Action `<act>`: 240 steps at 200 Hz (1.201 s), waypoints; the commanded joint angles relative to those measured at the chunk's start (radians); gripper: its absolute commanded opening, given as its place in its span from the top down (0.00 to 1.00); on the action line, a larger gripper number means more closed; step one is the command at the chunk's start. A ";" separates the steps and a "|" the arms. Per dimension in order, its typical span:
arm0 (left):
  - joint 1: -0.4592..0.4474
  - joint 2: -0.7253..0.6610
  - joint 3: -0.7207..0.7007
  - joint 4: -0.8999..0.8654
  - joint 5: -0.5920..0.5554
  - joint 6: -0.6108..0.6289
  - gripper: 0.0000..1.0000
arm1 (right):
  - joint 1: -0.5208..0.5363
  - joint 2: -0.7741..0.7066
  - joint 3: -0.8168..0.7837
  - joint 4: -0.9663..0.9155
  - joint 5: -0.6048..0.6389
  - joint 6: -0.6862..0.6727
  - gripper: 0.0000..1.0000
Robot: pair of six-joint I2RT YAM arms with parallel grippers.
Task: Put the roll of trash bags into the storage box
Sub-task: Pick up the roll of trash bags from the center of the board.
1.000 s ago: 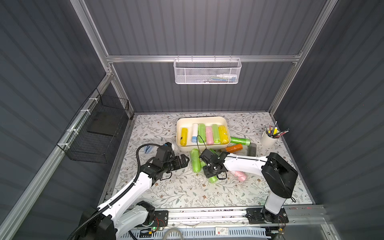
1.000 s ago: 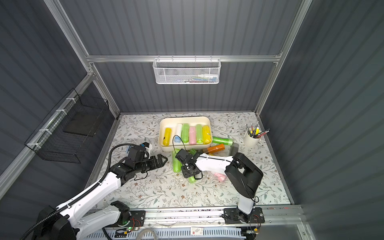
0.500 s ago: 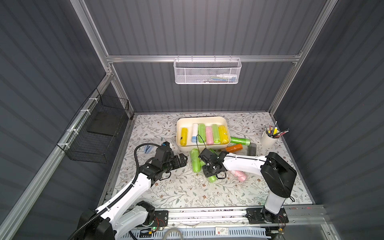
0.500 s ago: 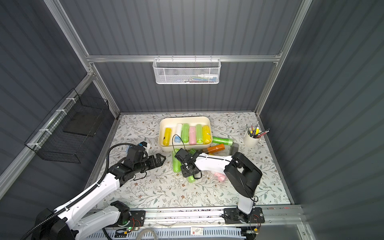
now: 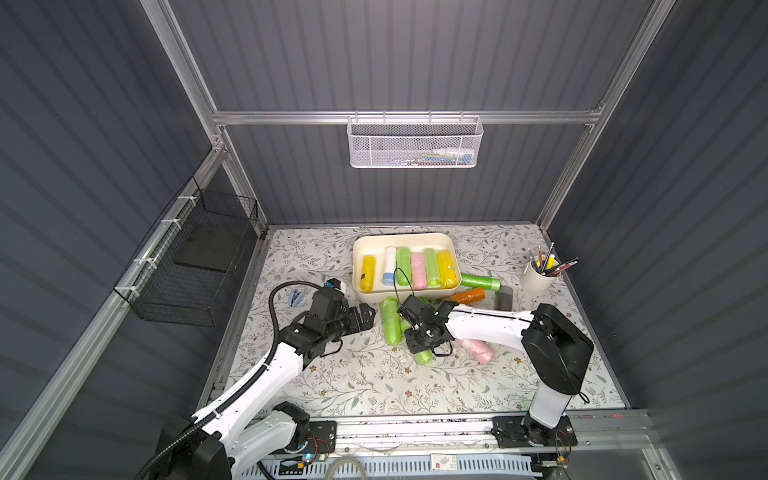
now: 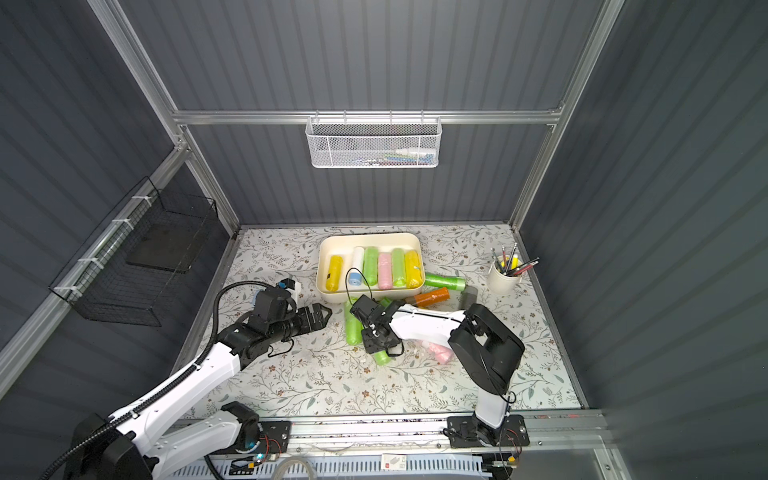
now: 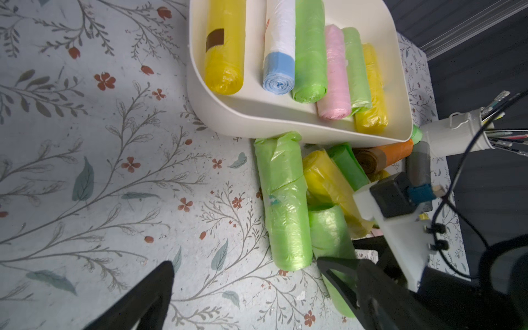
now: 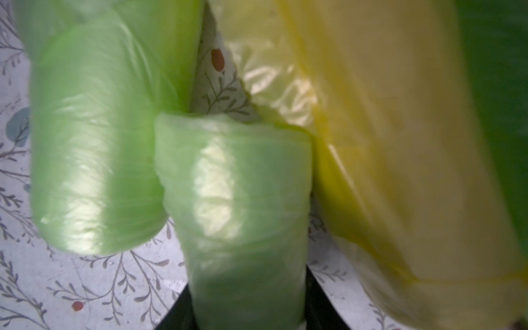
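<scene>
The storage box (image 5: 405, 237) (image 6: 365, 237) (image 7: 257, 120), a cream shallow tub, sits at the back of the table with several rolls lying side by side in it. In front of it lies a heap of loose rolls. My right gripper (image 5: 424, 338) (image 6: 380, 338) (image 8: 247, 305) reaches down into the heap and is shut on a light green roll of trash bags (image 5: 424, 356) (image 8: 237, 200) that lies low on the table. My left gripper (image 5: 368, 316) (image 6: 322, 316) (image 7: 245, 263) hovers open just left of the heap, holding nothing.
Next to the held roll lie another light green roll (image 5: 390, 320) (image 7: 285, 200) and a yellow one (image 7: 328, 183) (image 8: 385, 143). Orange (image 5: 468, 296), green (image 5: 480, 281), grey (image 5: 505, 297) and pink (image 5: 478, 349) rolls lie to the right. A pencil cup (image 5: 538, 278) stands far right; a blue clip (image 5: 296, 297) lies left.
Hardly anything: the left arm has shifted a little, and the right gripper stays on the green roll in the same place.
</scene>
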 commanded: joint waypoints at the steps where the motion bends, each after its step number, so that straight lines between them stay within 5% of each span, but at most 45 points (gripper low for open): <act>1: -0.001 0.000 0.059 -0.027 -0.035 0.042 0.00 | -0.010 -0.026 0.046 -0.044 -0.005 0.011 0.72; 87: -0.001 -0.004 0.105 -0.048 -0.082 0.059 0.00 | -0.039 -0.119 0.055 -0.014 -0.017 -0.003 0.73; 240: -0.001 0.072 0.091 0.128 0.071 0.069 0.00 | -0.153 -0.261 0.026 0.152 -0.076 0.083 0.72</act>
